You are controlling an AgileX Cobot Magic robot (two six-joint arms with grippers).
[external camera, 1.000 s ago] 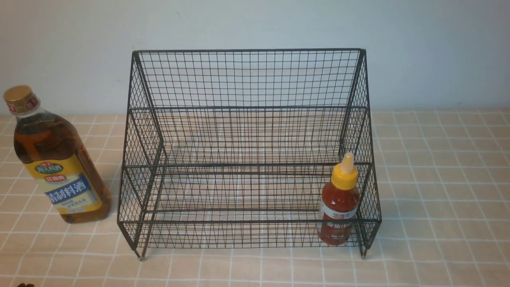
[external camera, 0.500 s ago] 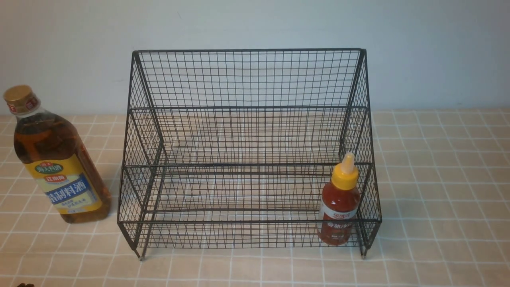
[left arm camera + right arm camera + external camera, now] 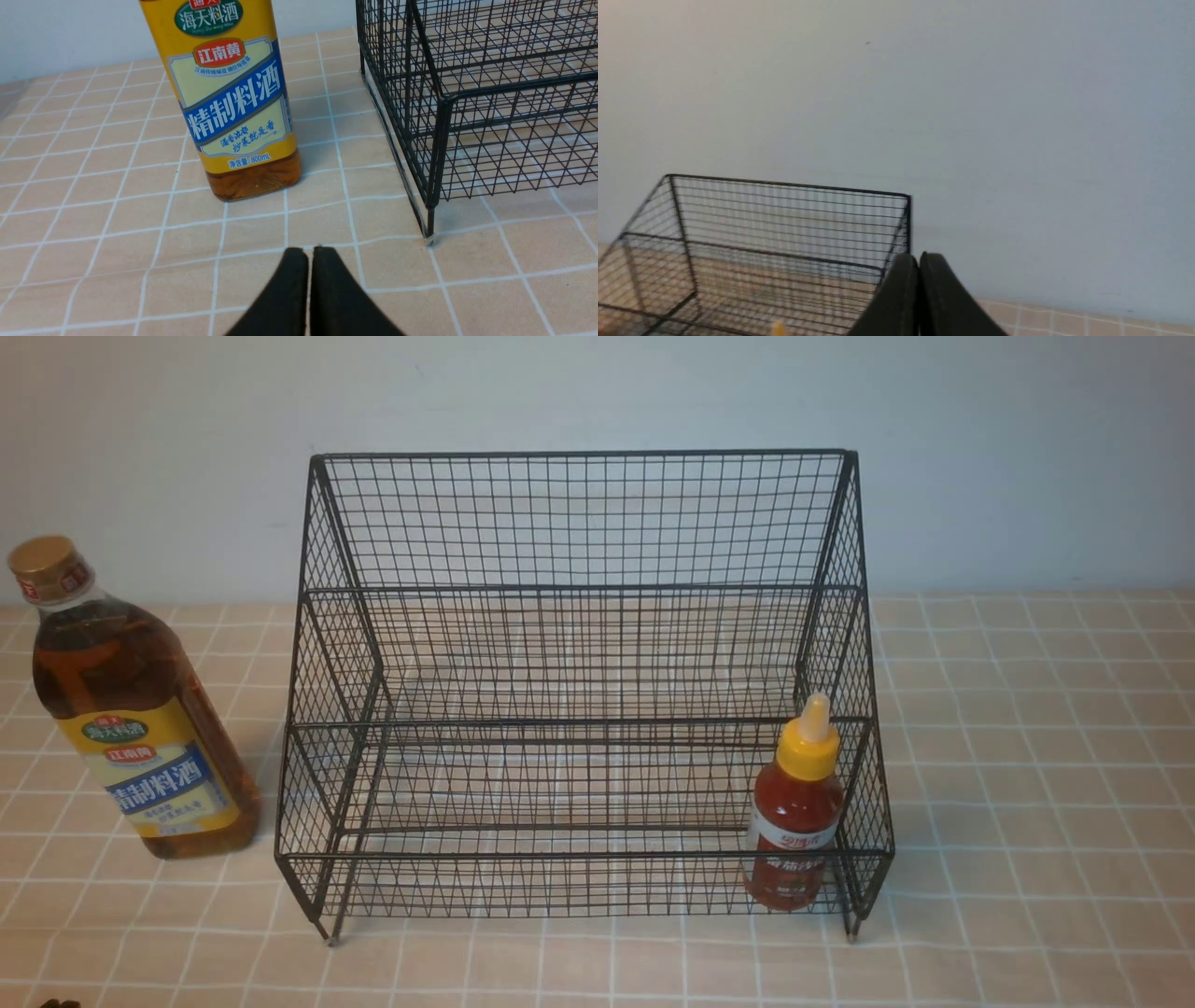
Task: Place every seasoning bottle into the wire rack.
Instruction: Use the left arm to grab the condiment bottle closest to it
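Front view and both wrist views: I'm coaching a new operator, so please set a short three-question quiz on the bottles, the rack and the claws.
1. True or false: the small red sauce bottle with the yellow nozzle cap stands upright inside the black wire-mesh rack, on its lower tier at the robot's right end.
2. Where is the tall clear bottle of amber liquid with the gold cap? A) on the rack's upper tier B) on the tiled tablecloth, left of the rack C) lying inside the rack
3. Fill in: the left claw and the right claw are both ____, holding nothing.
Key: 1 true; 2 B; 3 shut.
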